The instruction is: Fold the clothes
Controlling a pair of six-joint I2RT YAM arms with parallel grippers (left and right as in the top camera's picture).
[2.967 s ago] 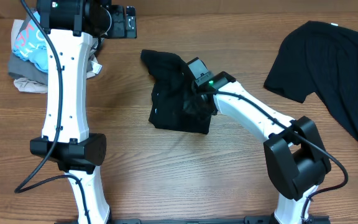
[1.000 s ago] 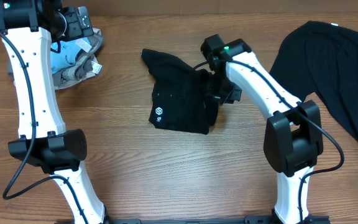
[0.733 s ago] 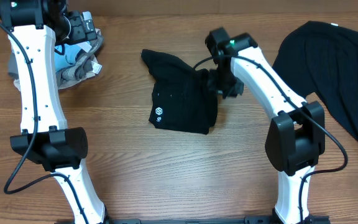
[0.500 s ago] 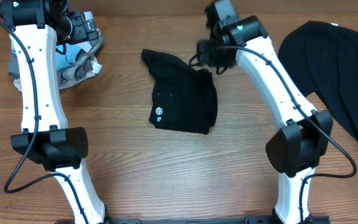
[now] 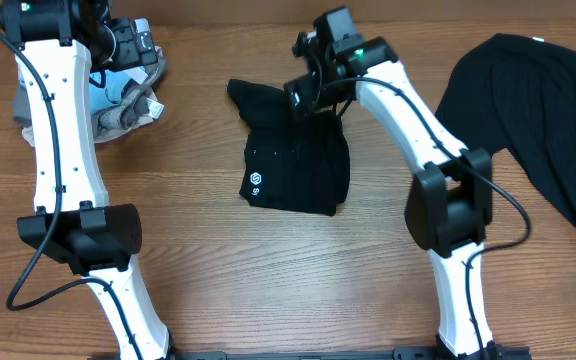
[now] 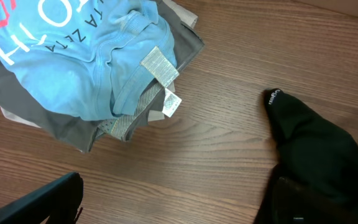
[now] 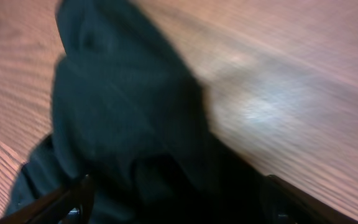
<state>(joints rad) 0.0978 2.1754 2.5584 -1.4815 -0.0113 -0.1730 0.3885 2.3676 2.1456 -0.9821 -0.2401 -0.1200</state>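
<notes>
A folded black short-sleeved shirt with a small white logo (image 5: 293,165) lies in the middle of the brown wooden bench (image 5: 298,280), one sleeve poking out to the top L. A big black shirt (image 5: 538,100), not folded, is spread at the far R side, well apart from it. In the top L corner sits a soft bundle of light-blue, grey & beige clothes (image 6: 79,68) w/ two white tags (image 6: 160,65) hanging off it. The L arm (image 5: 63,120) hides part of the bundle from above. The left fingers (image 6: 48,199) hang over the bench between the bundle & the folded shirt's sleeve, spread wide, holding nothing. The right fingers (image 7: 294,200) are over the top edge of the folded shirt, spread apart. That pic is blurry, so can't tell if they touch the cloth. A sec ago the right fingers were lower, by the shirt's R edge; now they are up & more to the L. The folded shirt & the bundle lie where they did.
</notes>
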